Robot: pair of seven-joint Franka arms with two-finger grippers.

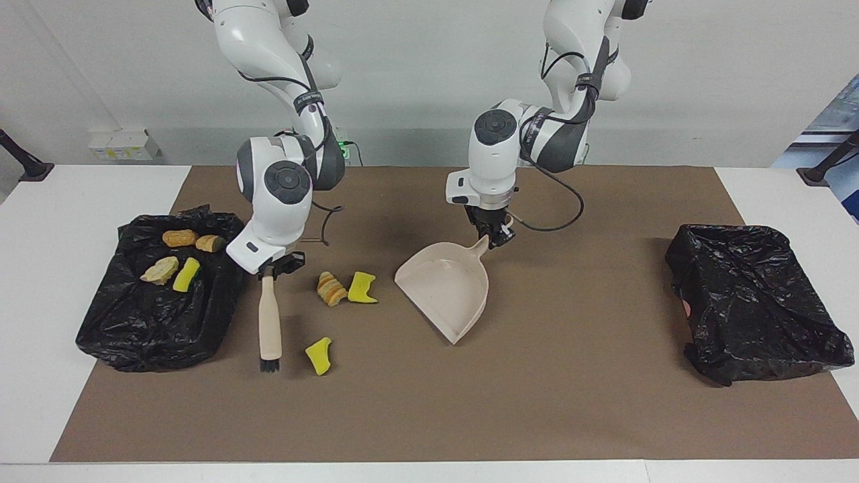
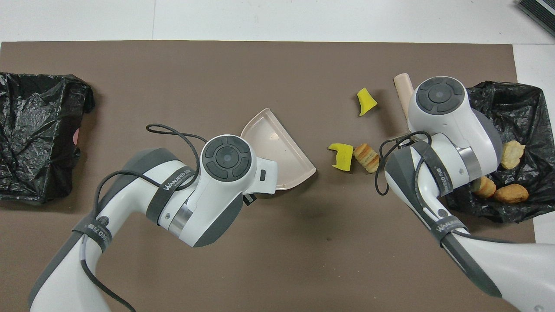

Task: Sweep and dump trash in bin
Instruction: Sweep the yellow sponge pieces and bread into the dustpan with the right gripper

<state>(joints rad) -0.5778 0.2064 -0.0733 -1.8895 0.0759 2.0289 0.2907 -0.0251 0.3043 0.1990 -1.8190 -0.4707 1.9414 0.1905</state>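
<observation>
My right gripper [image 1: 277,265] is shut on the handle of the beige brush [image 1: 270,322], whose bristles point down at the mat beside a yellow sponge scrap [image 1: 319,354] without touching it. A tan bread lump [image 1: 331,288] and another yellow sponge [image 1: 362,287] lie between the brush and the beige dustpan [image 1: 446,288]. My left gripper [image 1: 494,238] is shut on the dustpan's handle, and the pan's mouth faces the trash. From overhead, the dustpan [image 2: 277,147], sponge [image 2: 342,155], lump [image 2: 366,157] and sponge [image 2: 366,101] show; both grippers are hidden under the wrists.
A black-bag-lined bin [image 1: 134,329] at the right arm's end holds several scraps, among them a yellow sponge [image 1: 187,274]. A second black-bagged bin [image 1: 758,302] sits at the left arm's end. A brown mat [image 1: 570,389] covers the table.
</observation>
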